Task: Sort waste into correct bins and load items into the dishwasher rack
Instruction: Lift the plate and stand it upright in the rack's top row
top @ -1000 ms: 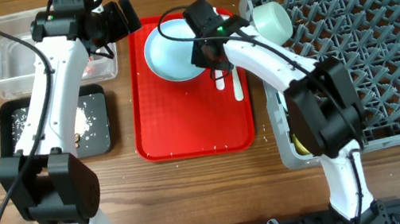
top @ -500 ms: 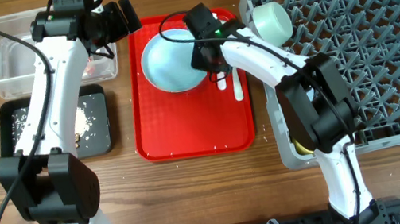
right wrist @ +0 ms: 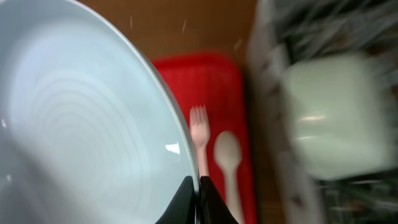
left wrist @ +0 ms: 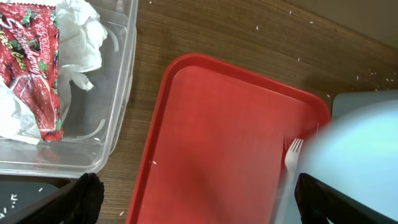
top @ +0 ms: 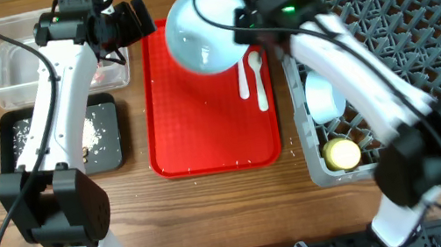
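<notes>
My right gripper [top: 239, 16] is shut on the rim of the pale blue plate [top: 204, 28], which hangs tilted over the far end of the red tray [top: 203, 126]. In the right wrist view the jaws [right wrist: 198, 194] pinch the plate [right wrist: 81, 124] edge. Below it, a white fork [top: 242, 82] and spoon [top: 258, 77] lie on the tray. The grey rack [top: 420, 39] holds a pale bowl [top: 323, 96] and a yellow cup [top: 341, 153]. My left gripper [top: 140, 21] hovers open between the clear tub [top: 5, 82] and the tray, holding nothing.
The clear tub [left wrist: 118, 93] contains a red wrapper [left wrist: 37, 68] and a white napkin [left wrist: 81, 31]. A black tray [top: 59, 140] with white crumbs lies in front of the tub. The rack fills the right side; crumbs dot the wooden table.
My right gripper closed on the plate's rim, lifted it off the red tray and swung it up toward the rack's far corner. The left arm has not moved.
</notes>
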Controlling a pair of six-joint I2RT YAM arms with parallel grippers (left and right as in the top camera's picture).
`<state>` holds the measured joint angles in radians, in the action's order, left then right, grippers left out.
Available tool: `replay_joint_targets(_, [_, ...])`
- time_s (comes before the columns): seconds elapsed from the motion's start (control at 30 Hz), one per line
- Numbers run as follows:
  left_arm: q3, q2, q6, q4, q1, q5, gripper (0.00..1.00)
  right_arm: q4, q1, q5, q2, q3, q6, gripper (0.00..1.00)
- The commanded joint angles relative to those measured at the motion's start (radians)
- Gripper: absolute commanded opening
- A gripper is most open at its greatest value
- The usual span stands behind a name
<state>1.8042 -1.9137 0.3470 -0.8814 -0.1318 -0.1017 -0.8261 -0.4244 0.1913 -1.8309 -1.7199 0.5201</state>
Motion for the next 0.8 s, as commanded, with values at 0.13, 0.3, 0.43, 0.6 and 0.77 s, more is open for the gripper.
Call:
replay_joint_targets(0.13, [0.013,0.011,0.006,0.003,-0.001,0.003,1.00,-0.206,0.093,0.439,0.307,-0.021,-0.264,0.04])
replay_joint_targets(0.3, [0.014,0.011,0.006,0.003,-0.001,0.002,1.00,-0.314,0.171,0.546,0.341,-0.021,-0.502,0.04])
replay_joint_targets(0.43, [0.014,0.011,0.006,0.003,-0.001,0.002,1.00,-0.277,0.217,0.684,0.330,0.028,-0.578,0.04])
replay_joint_targets(0.6, [0.014,0.011,0.006,0.003,-0.001,0.003,1.00,-0.147,0.229,0.823,0.282,0.118,-0.622,0.04])
replay_joint_targets(0.77, [0.014,0.011,0.006,0.003,-0.001,0.002,1.00,0.157,0.230,0.863,0.214,0.241,-0.783,0.04])
